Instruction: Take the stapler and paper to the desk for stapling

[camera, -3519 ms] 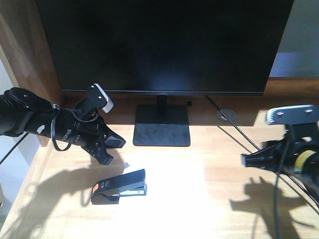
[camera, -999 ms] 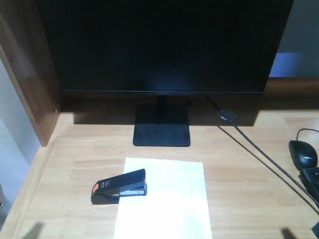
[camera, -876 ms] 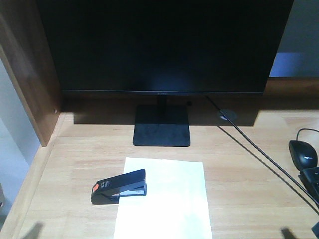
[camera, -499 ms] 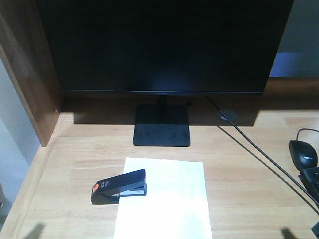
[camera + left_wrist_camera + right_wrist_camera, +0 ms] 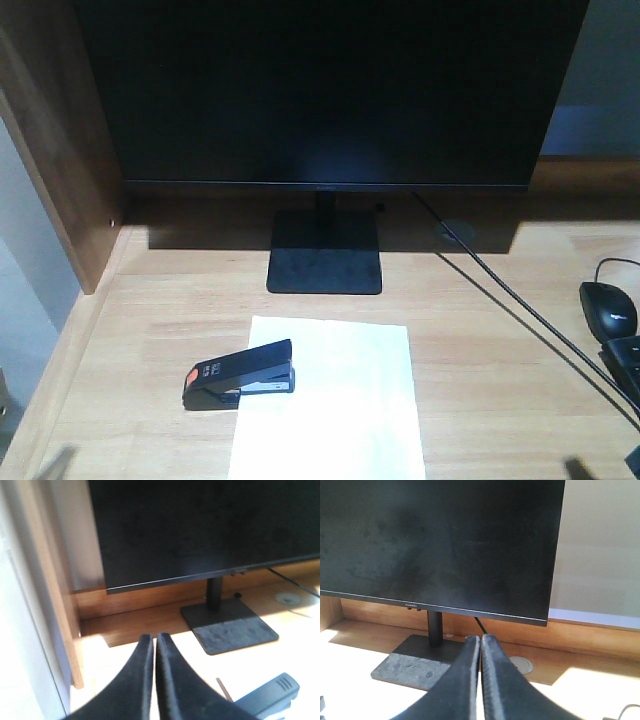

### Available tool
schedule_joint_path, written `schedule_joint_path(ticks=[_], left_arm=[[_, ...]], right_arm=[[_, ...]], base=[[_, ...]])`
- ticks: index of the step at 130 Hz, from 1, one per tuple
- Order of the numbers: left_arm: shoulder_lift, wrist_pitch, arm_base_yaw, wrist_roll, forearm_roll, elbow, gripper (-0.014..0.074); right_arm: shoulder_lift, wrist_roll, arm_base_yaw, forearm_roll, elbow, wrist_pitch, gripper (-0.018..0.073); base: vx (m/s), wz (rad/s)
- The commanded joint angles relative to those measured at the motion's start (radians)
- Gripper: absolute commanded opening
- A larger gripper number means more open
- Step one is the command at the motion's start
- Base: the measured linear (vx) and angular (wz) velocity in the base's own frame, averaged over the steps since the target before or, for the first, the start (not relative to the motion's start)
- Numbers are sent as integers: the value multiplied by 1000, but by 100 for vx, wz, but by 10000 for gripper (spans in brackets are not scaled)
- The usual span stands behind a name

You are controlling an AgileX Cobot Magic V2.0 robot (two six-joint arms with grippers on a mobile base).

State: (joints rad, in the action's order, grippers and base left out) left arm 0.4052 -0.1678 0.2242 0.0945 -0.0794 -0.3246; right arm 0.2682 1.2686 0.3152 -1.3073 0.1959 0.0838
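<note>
The black stapler (image 5: 239,375) with its orange-red end lies on the left edge of the white paper (image 5: 335,400), which rests flat on the light wood desk (image 5: 150,330) in front of the monitor stand. In the left wrist view the stapler (image 5: 267,699) shows at the lower right, to the right of my left gripper (image 5: 154,639), which is shut and empty. The right wrist view shows my right gripper (image 5: 480,638) also shut and empty, pointing at the monitor stand (image 5: 415,662). Neither gripper appears in the front view.
A large black monitor (image 5: 330,90) on a square stand (image 5: 325,262) fills the back. A dark wood side panel (image 5: 60,160) walls the left. A cable (image 5: 520,310) runs diagonally right; a black mouse (image 5: 608,308) and keyboard corner (image 5: 625,365) sit at the right edge.
Both arms were over the desk earlier and have since withdrawn out of the front view. Stapler and paper have stayed put over the last second.
</note>
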Motion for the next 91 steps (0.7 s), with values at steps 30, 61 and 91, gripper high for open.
schedule_joint_path(ticks=[30, 61, 91], left_arm=[[4, 115, -24, -58, 30, -14, -6], [-140, 187, -68, -58, 8, 119, -6], [-353, 146, -131, -59, 8, 257, -6]], right_arm=[[7, -7, -4, -18, 28, -20, -7], [7, -7, -4, -18, 28, -20, -7], [7, -7, -4, -18, 28, -20, -7]], base=[[0, 0], [0, 0], [0, 0]])
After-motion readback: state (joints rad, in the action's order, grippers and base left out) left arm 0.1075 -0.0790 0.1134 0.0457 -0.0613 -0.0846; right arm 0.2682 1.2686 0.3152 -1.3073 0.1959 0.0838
